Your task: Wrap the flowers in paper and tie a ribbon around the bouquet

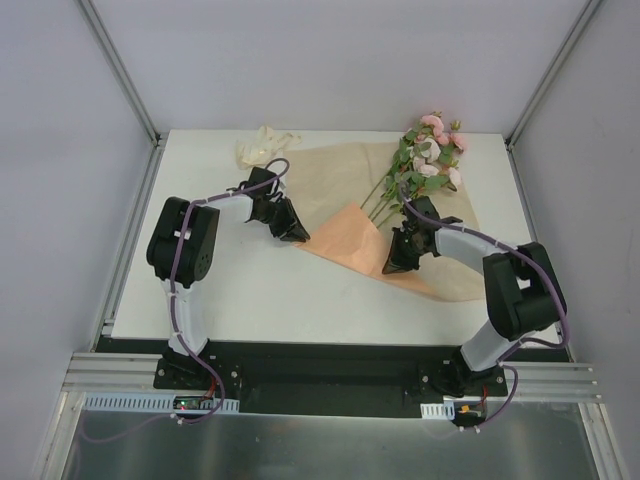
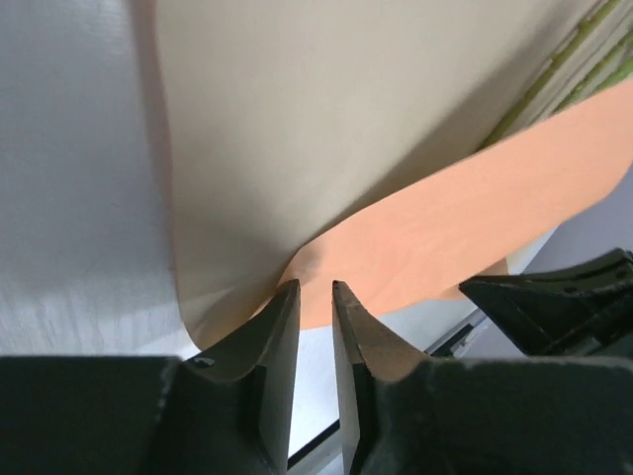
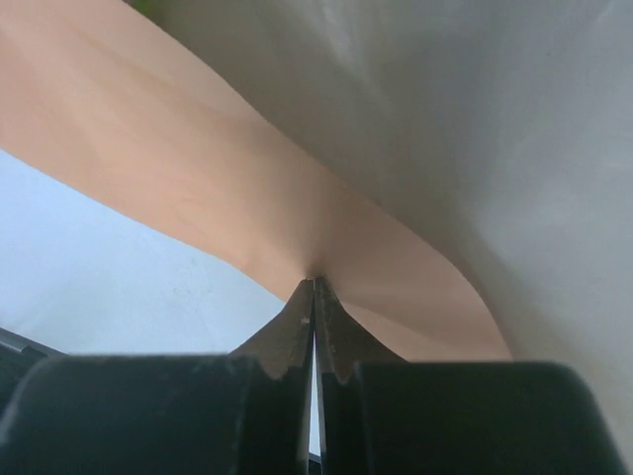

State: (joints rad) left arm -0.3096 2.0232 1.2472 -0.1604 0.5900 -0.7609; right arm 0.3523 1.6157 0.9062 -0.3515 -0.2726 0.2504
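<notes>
Grey matte walls (image 1: 60,120) and slim aluminium posts (image 1: 120,70) box in the smooth white table (image 1: 250,290) we look down on. Across its far half lies the paper (image 1: 335,170), a large thin sheet showing its dull tan face, flat with soft creases. Its near part is folded over, so a peach-orange triangular flap (image 1: 345,240) faces up, and the fold curves in a gentle bulge rather than a sharp crease.

Our left arm (image 1: 185,240) and right arm (image 1: 515,290), black and white with purple cables, reach in from the near edge to either end of that flap.

On the paper's far right part lie the flowers (image 1: 432,150), ruffled pale pink blooms with green leaves towards the table's far right corner. Their thin green stems (image 1: 380,205) run down to the flap's edge.

The ribbon (image 1: 262,147), a crinkled cream bunch, sits at the table's far edge just beside the paper's far left corner.

The right gripper (image 3: 315,281) has its black fingers pressed together, pinching a pucker of the peach flap at their tips. The left gripper (image 2: 316,287) stands at the flap's left corner, its tapered fingers parted by a narrow slit. The folded corner meets their tips, and we cannot tell whether it touches them.
</notes>
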